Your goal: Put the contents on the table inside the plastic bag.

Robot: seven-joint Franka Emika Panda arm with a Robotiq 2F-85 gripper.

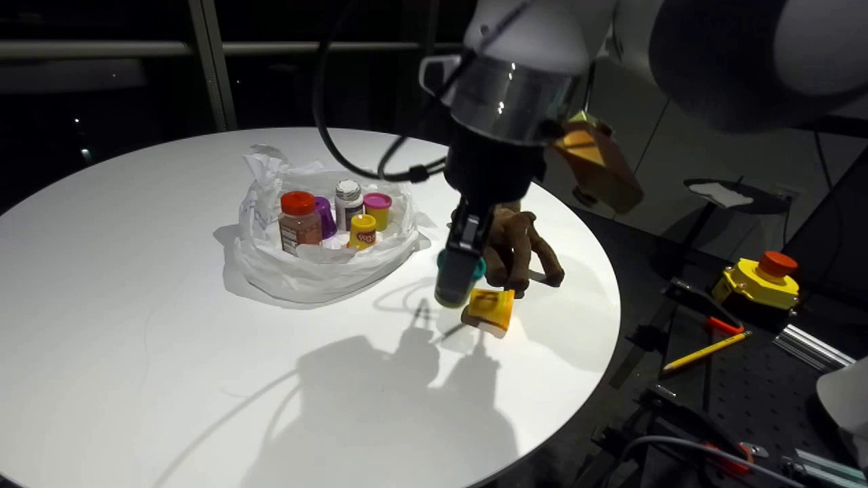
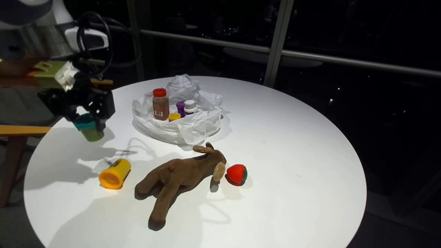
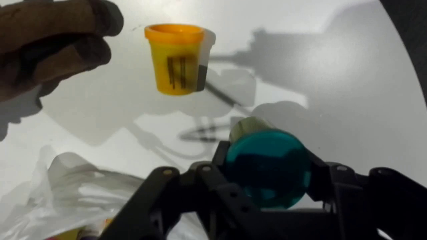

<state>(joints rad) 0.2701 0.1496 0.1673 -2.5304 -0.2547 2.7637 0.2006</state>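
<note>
Tub [image 2: 93, 134], teal-lidded, yellowish-green and tapered below, slightly aslant in the pinch of the end effector [image 3: 268, 160].

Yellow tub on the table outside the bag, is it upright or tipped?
Tipped over. In both exterior views the yellow tub lies on its side on the table, its orange end facing sideways.

Plastic bag [image 3: 83, 196] and brown plush toy [image 3: 50, 23] only partly within the wrist view's edges.
</note>
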